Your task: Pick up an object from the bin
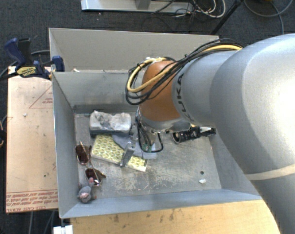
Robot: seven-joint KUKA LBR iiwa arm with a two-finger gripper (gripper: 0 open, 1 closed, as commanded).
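Gripper [146, 148]: low over the middle of the bin [64, 130]; you cannot tell whether it is clenched or released.
Yellow patterned card [107, 148]: flat on the floor, just beside the gripper on the view's left.
Grey-white block [109, 122]: behind the card, by the back wall.
Sunglasses [83, 154]: you find them at the left wall.
Black piece [188, 134]: just right of the gripper.

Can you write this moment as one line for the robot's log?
gripper: low, over yellow patterned packet, mid-bin | nearby: grey lump, sunglasses | pick: not yet done
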